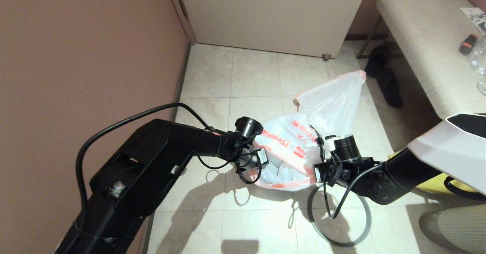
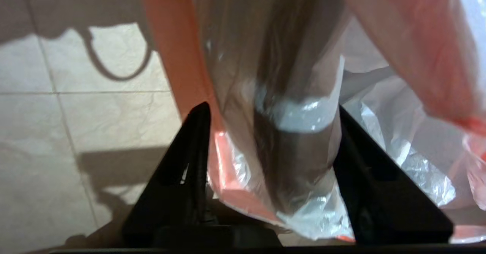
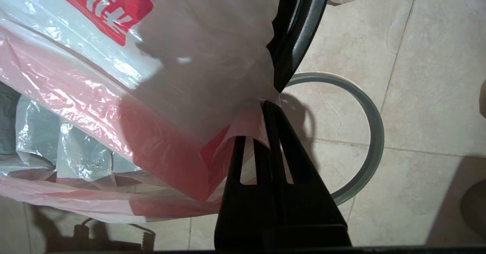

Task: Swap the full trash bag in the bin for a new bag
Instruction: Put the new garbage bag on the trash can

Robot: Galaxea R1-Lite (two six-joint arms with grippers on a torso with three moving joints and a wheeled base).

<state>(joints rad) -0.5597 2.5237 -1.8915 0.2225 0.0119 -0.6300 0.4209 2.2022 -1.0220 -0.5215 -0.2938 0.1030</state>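
The new bag (image 1: 290,147), translucent white with bold red characters and a red top edge, lies draped over the bin and hides it in the head view. The bin's glossy black rim (image 3: 302,22) shows beside the plastic in the right wrist view. My left gripper (image 1: 260,159) is at the bag's left side, open, with its fingers (image 2: 193,140) wide apart around the plastic (image 2: 288,125) and a dark shape behind it. My right gripper (image 3: 265,108) is shut on the bag's red edge (image 3: 167,147) at the right side (image 1: 319,170). The grey hoop (image 1: 341,244) lies flat on the floor.
A plain translucent bag with a pink top (image 1: 334,102) rises behind; I cannot tell what is in it. A yellow bag (image 1: 436,183) lies under my right arm. A bench (image 1: 417,37) and black shoes (image 1: 387,79) are at the right, a wall (image 1: 95,56) at the left.
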